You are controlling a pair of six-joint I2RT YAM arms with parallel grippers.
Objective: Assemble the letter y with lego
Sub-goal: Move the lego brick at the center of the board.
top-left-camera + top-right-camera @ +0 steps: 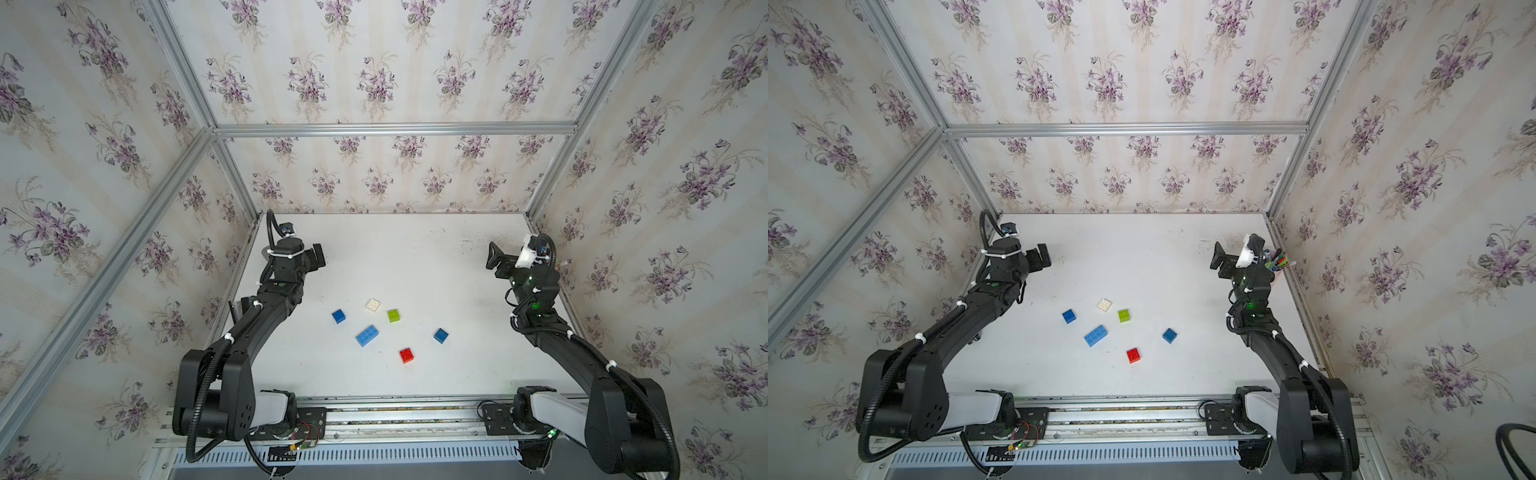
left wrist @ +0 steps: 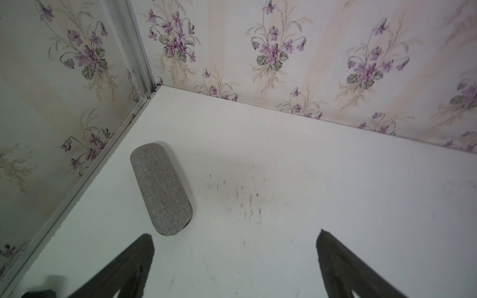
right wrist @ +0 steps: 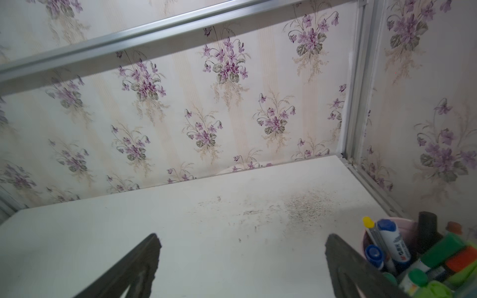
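The lego lies loose and unjoined mid-table in both top views, so no letter y shows: a dark blue brick, a white brick, a lime green brick, a longer light blue brick, a second dark blue brick and a red brick. My left gripper hovers at the far left, open and empty. My right gripper hovers at the far right, also open with nothing in it. Neither wrist view shows a brick.
A grey fabric case lies by the left wall beyond the left gripper. A pink cup of pens and markers stands beside the right gripper near the right wall. Papered walls with metal posts enclose the white table.
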